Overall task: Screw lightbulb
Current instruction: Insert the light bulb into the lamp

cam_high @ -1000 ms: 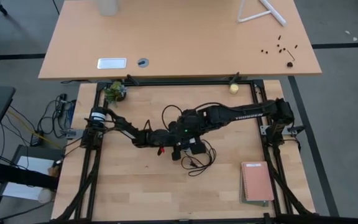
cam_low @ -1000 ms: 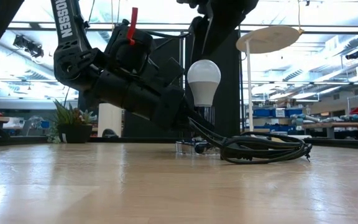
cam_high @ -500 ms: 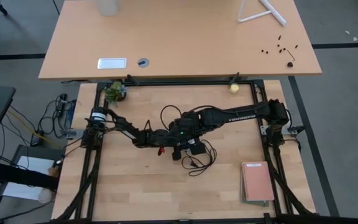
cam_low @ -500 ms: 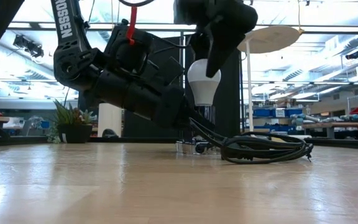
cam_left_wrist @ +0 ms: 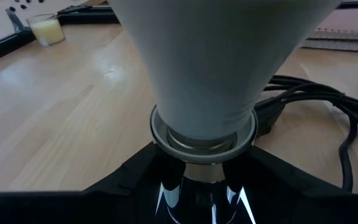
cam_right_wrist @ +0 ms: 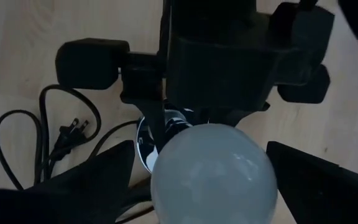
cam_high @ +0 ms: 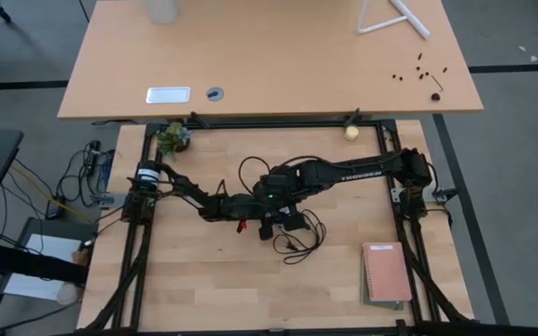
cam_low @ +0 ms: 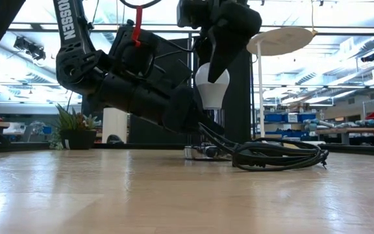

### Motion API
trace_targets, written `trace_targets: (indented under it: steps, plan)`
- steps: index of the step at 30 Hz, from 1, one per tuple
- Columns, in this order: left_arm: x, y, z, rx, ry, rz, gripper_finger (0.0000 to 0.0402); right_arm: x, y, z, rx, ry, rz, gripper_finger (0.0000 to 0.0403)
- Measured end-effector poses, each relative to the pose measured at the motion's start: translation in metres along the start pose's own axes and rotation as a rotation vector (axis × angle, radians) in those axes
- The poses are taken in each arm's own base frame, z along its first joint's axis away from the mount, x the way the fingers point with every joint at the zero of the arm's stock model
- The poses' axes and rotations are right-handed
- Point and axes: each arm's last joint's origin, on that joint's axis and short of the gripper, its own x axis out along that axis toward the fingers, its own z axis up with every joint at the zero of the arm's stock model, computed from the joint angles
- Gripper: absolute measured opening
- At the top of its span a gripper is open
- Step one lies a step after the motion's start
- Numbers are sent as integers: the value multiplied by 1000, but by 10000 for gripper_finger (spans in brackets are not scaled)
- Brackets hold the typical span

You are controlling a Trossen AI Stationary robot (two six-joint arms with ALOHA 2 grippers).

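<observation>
The white lightbulb (cam_low: 211, 88) stands upright with its base in a shiny round socket (cam_left_wrist: 197, 193), whose black cord (cam_low: 278, 156) lies coiled on the table. My left gripper (cam_left_wrist: 201, 186) reaches in low from the table's left and is shut on the socket. My right gripper (cam_right_wrist: 213, 186) hangs above, pointing down, open. Its fingers (cam_right_wrist: 98, 180) stand one on either side of the bulb's rounded head (cam_right_wrist: 213, 168). In the high view the right arm (cam_high: 274, 191) hides the bulb. My left gripper pinches the socket's shiny neck (cam_left_wrist: 194, 186) between its two fingers (cam_left_wrist: 135, 180), just under the bulb's grey collar (cam_left_wrist: 204, 134). The fingers come nearly level from the table's left. The socket sits upright, its bottom (cam_low: 200, 153) at the tabletop.
The cord's plug (cam_right_wrist: 67, 134) and loops lie toward the near right of the socket. A pink notebook (cam_high: 386, 273) lies at the near right, a pale-yellow candle in a glass at the far edge, a small plant (cam_high: 171, 138) at the far left.
My right gripper has come down from above the bulb. Its open fingers now flank the bulb's head. The bulb, the socket and my left gripper have stayed in place.
</observation>
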Motion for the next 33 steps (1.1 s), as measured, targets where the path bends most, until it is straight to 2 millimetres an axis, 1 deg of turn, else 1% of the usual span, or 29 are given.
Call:
trace_targets:
  steps: [3,8,11,14,20,30,33]
  plan:
    - [0,0,0,-24,-3,0,195,0,-1,-1,5,4,0,366]
    - [0,0,1,-40,-14,0,195,0,-1,0,4,1,1,344]
    - [0,0,5,-54,-50,-2,195,0,-1,-1,5,9,5,335]
    - [0,0,9,-61,-84,-4,195,0,-1,-1,6,12,8,332]
    - [0,0,9,-61,-84,-4,195,0,-1,-3,8,23,10,332]
    - [-1,-1,9,-63,-88,-16,195,0,-2,-1,9,11,-23,271]
    - [-1,-2,9,-62,-88,-15,195,0,-3,-1,54,11,-24,264]
